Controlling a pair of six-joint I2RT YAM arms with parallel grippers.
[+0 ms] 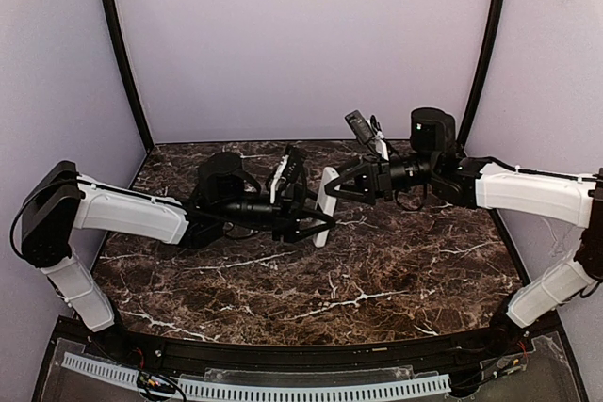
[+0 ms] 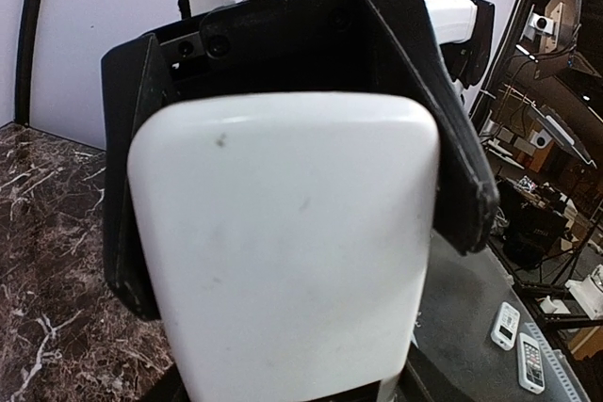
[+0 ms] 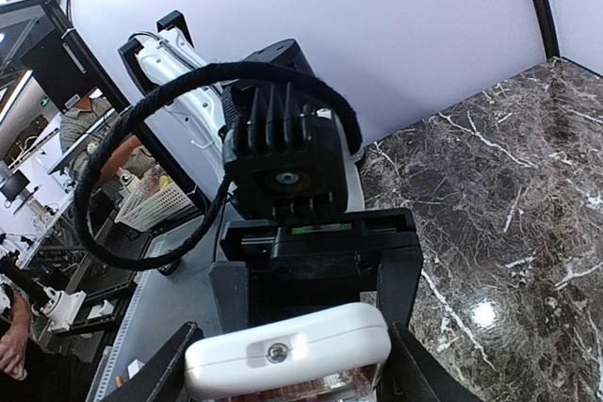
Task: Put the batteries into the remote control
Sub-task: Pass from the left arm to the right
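Dark veined marble is covering the table [image 1: 377, 280], with plain lilac walls closing it in on three sides. Both arms are meeting above the middle of the surface, slightly toward the far edge, and the remote [image 1: 326, 197] is hanging between them, clear of the marble.

The right gripper [image 1: 341, 185] is clamping it. In its own view its fingers are pressing on either side of the remote's end. The left gripper [image 1: 316, 223] is sitting at the remote's lower end, and its fingers are closed on it.

No batteries are showing in any view, and no open recess is showing either.

The main risk seems to be a slip. That glossy casing is giving little grip, so if one arm lets go before the other is holding firmly, the remote is likely to drop onto the hard marble. If both are pulling unevenly, it could twist out.
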